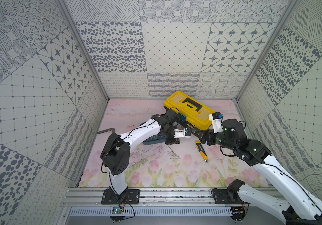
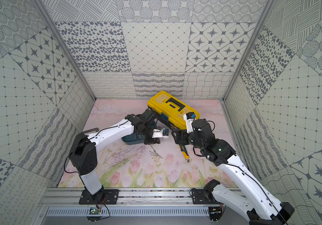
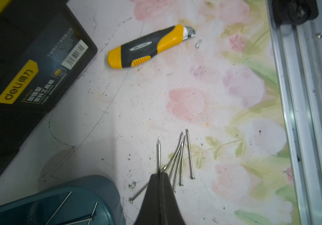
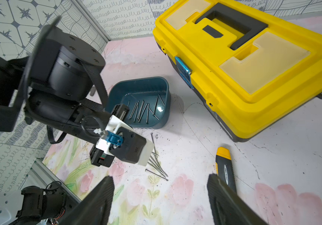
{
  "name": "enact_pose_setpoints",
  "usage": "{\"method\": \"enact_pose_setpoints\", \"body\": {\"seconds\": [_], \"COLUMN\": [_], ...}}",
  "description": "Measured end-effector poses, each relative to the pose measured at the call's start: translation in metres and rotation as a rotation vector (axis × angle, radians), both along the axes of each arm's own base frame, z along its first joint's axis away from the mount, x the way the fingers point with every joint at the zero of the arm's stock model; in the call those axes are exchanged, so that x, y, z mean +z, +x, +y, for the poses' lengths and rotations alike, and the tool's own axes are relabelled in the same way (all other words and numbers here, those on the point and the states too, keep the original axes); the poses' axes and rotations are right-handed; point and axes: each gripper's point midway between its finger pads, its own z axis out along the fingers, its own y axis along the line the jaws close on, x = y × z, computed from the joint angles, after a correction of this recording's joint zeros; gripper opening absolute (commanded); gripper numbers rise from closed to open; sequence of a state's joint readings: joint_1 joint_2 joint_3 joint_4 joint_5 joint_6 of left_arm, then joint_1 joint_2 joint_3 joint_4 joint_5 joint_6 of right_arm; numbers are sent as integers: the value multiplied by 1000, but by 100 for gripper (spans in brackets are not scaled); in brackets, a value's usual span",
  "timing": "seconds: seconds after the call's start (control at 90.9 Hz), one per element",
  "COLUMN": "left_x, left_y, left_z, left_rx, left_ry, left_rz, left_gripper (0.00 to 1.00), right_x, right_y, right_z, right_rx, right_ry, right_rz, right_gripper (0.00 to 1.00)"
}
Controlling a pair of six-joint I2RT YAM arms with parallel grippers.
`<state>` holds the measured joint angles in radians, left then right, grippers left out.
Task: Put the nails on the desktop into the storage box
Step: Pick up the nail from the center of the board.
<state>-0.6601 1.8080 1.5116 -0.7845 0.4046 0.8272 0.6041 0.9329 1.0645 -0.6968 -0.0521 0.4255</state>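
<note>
roughly eight nails [image 4: 140, 111] sit in the storage box [image 4: 167, 105] beside the left jaws, clamped on one nail [image 3: 158, 153], w/ abt six loose nails [image 3: 181, 161] on the bench [image 3: 117, 116] just below; right jaws apart, empty.

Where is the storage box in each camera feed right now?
Top view: storage box mid-table, partly under the left arm.
Top view: storage box likewise, left of centre.
Left wrist: storage box beside the left hand, which grips a nail.
Right wrist: storage box behind the left arm, nails inside.
Shared landmark: yellow toolbox, next to it everywhere.
</note>
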Motion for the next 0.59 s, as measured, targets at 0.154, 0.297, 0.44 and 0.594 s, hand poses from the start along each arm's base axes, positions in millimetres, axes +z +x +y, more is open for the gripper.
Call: {"method": "enact_pose_setpoints", "body": {"seconds": [0.154, 0.297, 0.44, 0.594], "left_x": [35, 67, 91, 109], "left_y": [9, 15, 18, 16], "left_z": [6, 15, 24, 32], "left_rx": [179, 339, 490, 623], "left_ry": [-103, -194, -273, -345], "left_rz": [43, 82, 143, 230], "left_gripper": [0, 0, 0, 0], "right_x": [4, 12, 18, 17], "right_y": [9, 17, 23, 27], "right_z": [11, 24, 38, 54], "right_rx": [22, 56, 96, 140], "right_ry": [26, 46, 81, 119], "right_rz": [-13, -25, -36, -15], "right_gripper": [82, 83, 83, 83]}}
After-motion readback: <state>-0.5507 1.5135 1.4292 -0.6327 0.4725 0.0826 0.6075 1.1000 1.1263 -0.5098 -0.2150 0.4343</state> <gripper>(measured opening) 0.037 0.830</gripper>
